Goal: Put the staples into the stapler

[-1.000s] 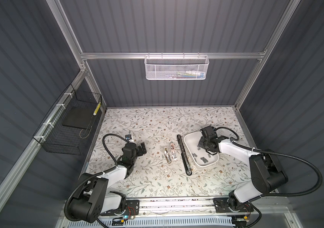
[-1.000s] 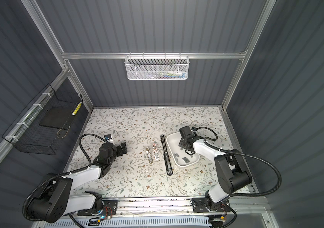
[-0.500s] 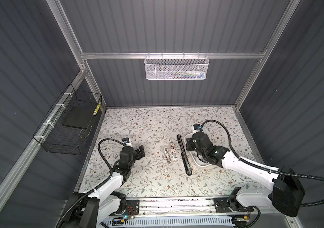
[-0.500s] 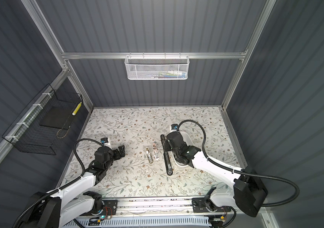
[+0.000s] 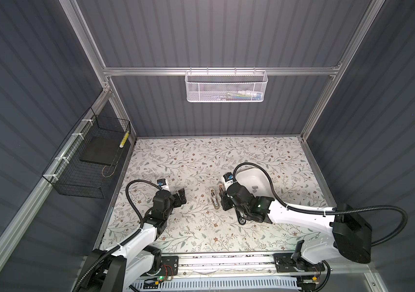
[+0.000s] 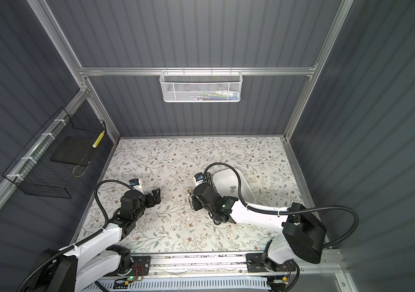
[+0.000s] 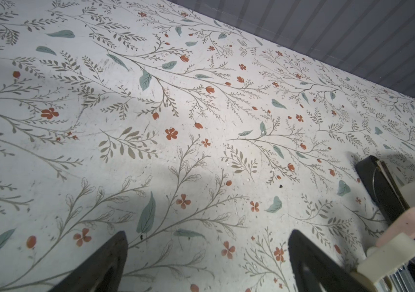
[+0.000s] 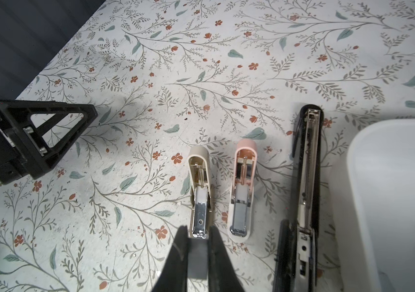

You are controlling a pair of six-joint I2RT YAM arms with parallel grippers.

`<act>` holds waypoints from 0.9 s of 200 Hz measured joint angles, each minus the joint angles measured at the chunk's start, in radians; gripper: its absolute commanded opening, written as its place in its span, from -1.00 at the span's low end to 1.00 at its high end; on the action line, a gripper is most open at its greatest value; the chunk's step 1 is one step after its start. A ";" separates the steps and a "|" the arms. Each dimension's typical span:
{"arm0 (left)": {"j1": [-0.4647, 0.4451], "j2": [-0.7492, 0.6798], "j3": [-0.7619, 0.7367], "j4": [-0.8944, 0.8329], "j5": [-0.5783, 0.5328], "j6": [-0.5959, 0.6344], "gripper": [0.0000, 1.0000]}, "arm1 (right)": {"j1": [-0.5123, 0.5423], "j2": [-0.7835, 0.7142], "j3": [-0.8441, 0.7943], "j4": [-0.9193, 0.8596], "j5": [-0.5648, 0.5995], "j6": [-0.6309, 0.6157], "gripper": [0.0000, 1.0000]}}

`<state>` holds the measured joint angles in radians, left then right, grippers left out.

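A few grey staples (image 5: 255, 187) lie in the white tray (image 5: 245, 173) on the bench (image 5: 201, 156). Our right end effector (image 8: 197, 231) pinches one more staple strip (image 8: 196, 263), just short of the open beige stapler (image 8: 199, 177)'s metal end. Our left end effector (image 5: 180, 196) stands spread over the bench, well apart from the tray.

Three staplers (image 8: 242, 192) — one tray (image 8: 368, 177) — two baskets (image 5: 225, 87).

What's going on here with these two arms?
The right pincer pinches a short grey staple strip at one end of the opened beige stapler, beside an open pink stapler and a long black stapler. More strips lie in the white tray. The left pincer sits open and empty over the table, off to the side.
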<state>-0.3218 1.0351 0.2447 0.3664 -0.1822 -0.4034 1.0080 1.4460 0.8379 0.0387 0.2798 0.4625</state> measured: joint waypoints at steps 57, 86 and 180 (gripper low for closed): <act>0.000 0.030 0.000 0.032 -0.001 0.003 0.98 | 0.000 0.084 0.000 0.061 -0.003 -0.021 -0.96; 0.000 0.045 0.000 0.039 0.000 0.006 0.98 | 0.000 0.183 0.027 0.069 -0.003 -0.032 -1.00; 0.000 0.076 0.000 0.075 0.000 0.008 0.98 | 0.000 0.239 0.049 0.097 0.015 -0.079 -1.00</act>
<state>-0.3218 1.1114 0.2447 0.4412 -0.1822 -0.3950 1.0080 1.6848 0.8871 0.1352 0.2947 0.3836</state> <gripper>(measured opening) 0.992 0.136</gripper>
